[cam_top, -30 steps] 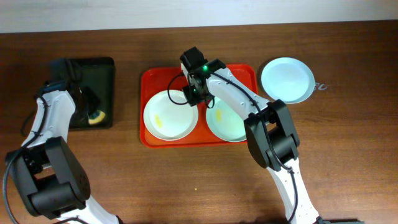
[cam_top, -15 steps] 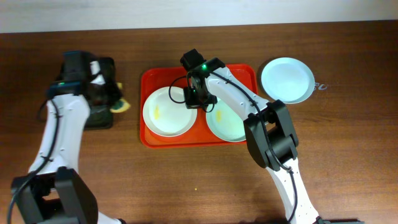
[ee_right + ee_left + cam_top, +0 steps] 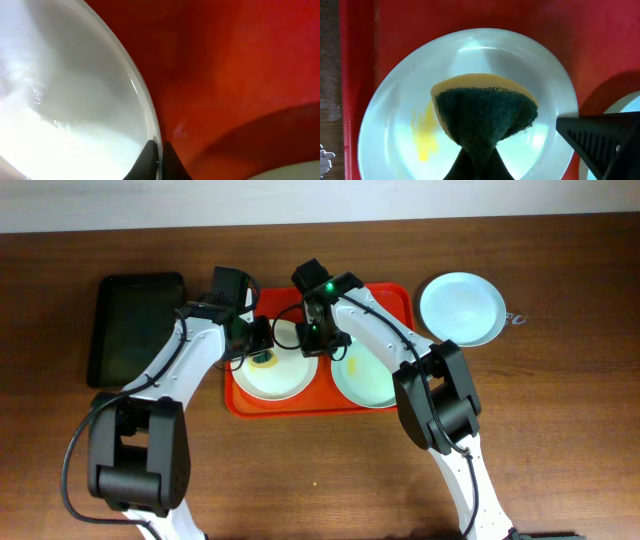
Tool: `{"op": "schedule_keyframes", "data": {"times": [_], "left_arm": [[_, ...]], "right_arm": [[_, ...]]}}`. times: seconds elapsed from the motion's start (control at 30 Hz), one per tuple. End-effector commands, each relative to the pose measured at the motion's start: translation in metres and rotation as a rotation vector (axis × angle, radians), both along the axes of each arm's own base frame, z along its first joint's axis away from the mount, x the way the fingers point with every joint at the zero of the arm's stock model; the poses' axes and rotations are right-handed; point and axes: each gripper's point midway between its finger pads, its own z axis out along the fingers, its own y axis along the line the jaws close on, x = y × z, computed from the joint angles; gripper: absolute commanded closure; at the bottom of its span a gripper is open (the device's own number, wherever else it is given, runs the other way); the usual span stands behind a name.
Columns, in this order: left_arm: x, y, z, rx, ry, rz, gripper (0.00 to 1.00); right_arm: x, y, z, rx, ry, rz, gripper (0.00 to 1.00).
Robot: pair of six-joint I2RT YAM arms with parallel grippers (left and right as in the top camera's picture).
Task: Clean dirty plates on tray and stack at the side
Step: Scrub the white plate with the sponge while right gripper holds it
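The red-orange tray (image 3: 240,402) holds a white plate (image 3: 285,380) with a yellow smear (image 3: 427,137) on the left and a pale mint plate (image 3: 365,380) on the right. A second mint plate (image 3: 461,308) lies on the table to the right of the tray. My left gripper (image 3: 258,350) is shut on a yellow sponge with a dark green scrub face (image 3: 485,117), held over the white plate (image 3: 395,125) beside the smear. My right gripper (image 3: 312,338) is shut on the white plate's right rim (image 3: 150,125), pinching it over the tray floor (image 3: 240,75).
A smaller black tray (image 3: 135,325) lies at the left on the wooden table. The right arm's body (image 3: 605,142) shows at the right edge of the left wrist view. The tray's left rim (image 3: 357,75) borders the dark table.
My left arm has swung right from the black tray with the sponge and now holds it over the white plate. My right gripper has stayed at the plate's rim.
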Motion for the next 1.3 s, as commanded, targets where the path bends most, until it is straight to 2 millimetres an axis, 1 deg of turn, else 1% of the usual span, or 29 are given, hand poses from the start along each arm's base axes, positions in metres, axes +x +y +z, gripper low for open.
{"op": "schedule_keyframes", "data": {"times": [0.0, 0.03, 0.17, 0.2, 0.23, 0.27, 0.3, 0.33, 0.37, 0.4, 0.43, 0.47, 0.53, 0.57, 0.6, 0.63, 0.67, 0.7, 0.73, 0.77, 0.83, 0.9, 0.97, 1.03, 1.1, 1.13, 1.2, 1.23, 1.27], "left_arm": [[-0.001, 0.001, -0.018, 0.009, 0.041, 0.017, 1.0], [-0.003, 0.0, -0.029, 0.005, 0.073, 0.041, 1.0], [-0.013, -0.008, -0.066, 0.008, 0.159, 0.025, 1.0], [-0.013, -0.007, -0.073, 0.025, 0.164, 0.025, 1.0], [-0.013, 0.006, -0.08, 0.101, 0.167, 0.045, 1.0], [-0.016, 0.023, -0.083, 0.187, 0.173, 0.069, 1.0], [-0.018, 0.039, -0.083, 0.27, 0.176, 0.09, 1.0], [-0.022, 0.066, -0.08, 0.399, 0.186, 0.123, 1.0], [-0.025, 0.084, -0.075, 0.484, 0.198, 0.143, 1.0], [-0.027, 0.101, -0.068, 0.557, 0.21, 0.162, 1.0], [-0.027, 0.111, -0.059, 0.605, 0.217, 0.173, 1.0], [-0.024, 0.115, -0.053, 0.619, 0.217, 0.18, 1.0], [-0.016, 0.116, -0.039, 0.614, 0.206, 0.191, 1.0], [-0.01, 0.113, -0.029, 0.596, 0.202, 0.191, 1.0], [-0.002, 0.099, -0.02, 0.518, 0.195, 0.182, 1.0], [0.003, 0.085, -0.016, 0.435, 0.19, 0.17, 1.0], [0.008, 0.047, -0.015, 0.219, 0.2, 0.126, 1.0], [0.008, 0.021, -0.013, 0.079, 0.209, 0.075, 1.0], [0.008, 0.003, -0.012, -0.013, 0.21, 0.016, 1.0], [0.005, -0.007, -0.012, -0.059, 0.218, -0.01, 1.0], [-0.009, -0.01, -0.027, -0.036, 0.263, -0.021, 1.0], [-0.023, -0.001, -0.044, 0.015, 0.298, -0.013, 1.0], [-0.036, 0.02, -0.063, 0.121, 0.325, 0.013, 1.0], [-0.045, 0.045, -0.073, 0.221, 0.343, 0.042, 1.0], [-0.042, 0.071, -0.072, 0.345, 0.325, 0.075, 1.0], [-0.04, 0.08, -0.069, 0.389, 0.315, 0.087, 1.0], [-0.039, 0.098, -0.059, 0.457, 0.317, 0.162, 1.0], [-0.037, 0.106, -0.051, 0.496, 0.307, 0.206, 1.0], [-0.034, 0.108, -0.044, 0.504, 0.293, 0.217, 1.0]], "right_arm": [[-0.01, -0.001, -0.016, -0.013, 0.032, 0.054, 0.96], [-0.009, 0.0, -0.016, -0.011, 0.027, 0.053, 0.96], [-0.007, 0.001, -0.016, -0.009, 0.017, 0.053, 0.96], [-0.006, 0.0, -0.016, -0.015, 0.015, 0.053, 0.96], [-0.005, -0.003, -0.017, -0.031, 0.006, 0.05, 0.95], [-0.004, -0.006, -0.018, -0.049, -0.001, 0.048, 0.96], [-0.004, -0.009, -0.02, -0.062, 0.0, 0.047, 0.95], [-0.006, -0.012, -0.024, -0.079, 0.0, 0.045, 0.95], [-0.007, -0.013, -0.027, -0.08, 0.002, 0.046, 0.95], [-0.007, -0.013, -0.031, -0.08, 0.003, 0.046, 0.91], [-0.008, -0.014, -0.033, -0.08, 0.002, 0.046, 0.9], [-0.008, -0.014, -0.033, -0.08, 0.003, 0.046, 0.89], [-0.008, -0.014, -0.033, -0.08, 0.003, 0.046, 0.9], [-0.008, -0.014, -0.033, -0.08, 0.003, 0.046, 0.9], [-0.008, -0.014, -0.033, -0.08, 0.003, 0.046, 0.9], [-0.008, -0.013, -0.033, -0.079, 0.001, 0.046, 0.9], [-0.007, -0.013, -0.033, -0.077, -0.002, 0.045, 0.9], [-0.007, -0.013, -0.033, -0.077, -0.002, 0.045, 0.9], [-0.007, -0.013, -0.033, -0.077, -0.003, 0.045, 0.9], [-0.007, -0.013, -0.033, -0.077, -0.003, 0.045, 0.9], [-0.007, -0.013, -0.033, -0.078, -0.001, 0.045, 0.9], [-0.007, -0.013, -0.033, -0.078, -0.001, 0.045, 0.9], [-0.007, -0.013, -0.033, -0.078, 0.0, 0.046, 0.9], [-0.007, -0.013, -0.033, -0.078, 0.0, 0.046, 0.9], [-0.007, -0.013, -0.033, -0.078, 0.0, 0.046, 0.9], [-0.007, -0.013, -0.033, -0.078, 0.0, 0.046, 0.9], [-0.007, -0.013, -0.033, -0.078, 0.0, 0.046, 0.9], [-0.007, -0.013, -0.033, -0.078, -0.001, 0.045, 0.9], [-0.007, -0.013, -0.033, -0.078, -0.001, 0.045, 0.9]]}}
